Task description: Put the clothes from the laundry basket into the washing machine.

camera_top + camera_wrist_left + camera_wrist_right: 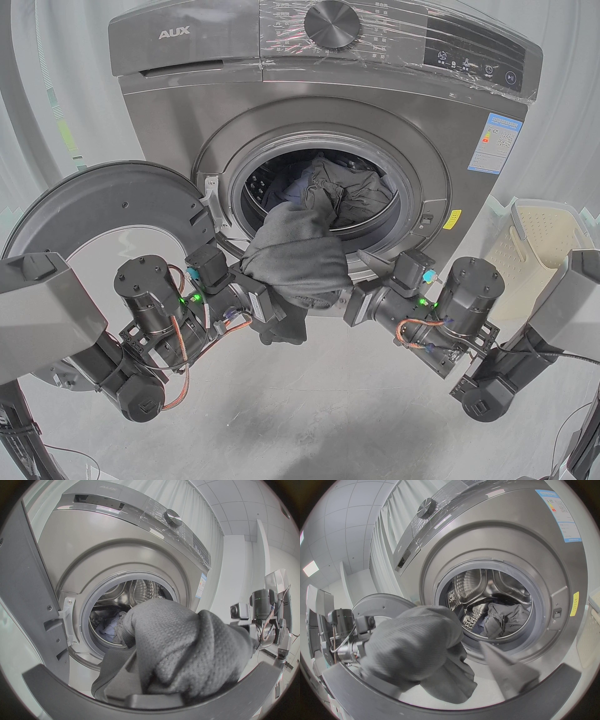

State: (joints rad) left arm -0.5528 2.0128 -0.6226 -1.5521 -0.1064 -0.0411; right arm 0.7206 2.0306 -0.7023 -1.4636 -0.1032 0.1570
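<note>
The washing machine (325, 119) stands with its round door (106, 206) swung open to the left. Dark clothes (350, 190) lie inside the drum (487, 586). A dark grey garment (294, 256) hangs in the air in front of the opening. My left gripper (275, 306) is shut on the garment (187, 645), and a fold dangles under it. My right gripper (353, 269) is open beside it. One of its fingers (506, 667) is bare, while the garment (415, 642) drapes over the other side. The cream laundry basket (544, 244) stands to the right of the machine.
The open door fills the space left of my left arm. The basket stands close to my right arm. Pale floor (300, 406) stretches in front of the machine, and curtains hang behind it.
</note>
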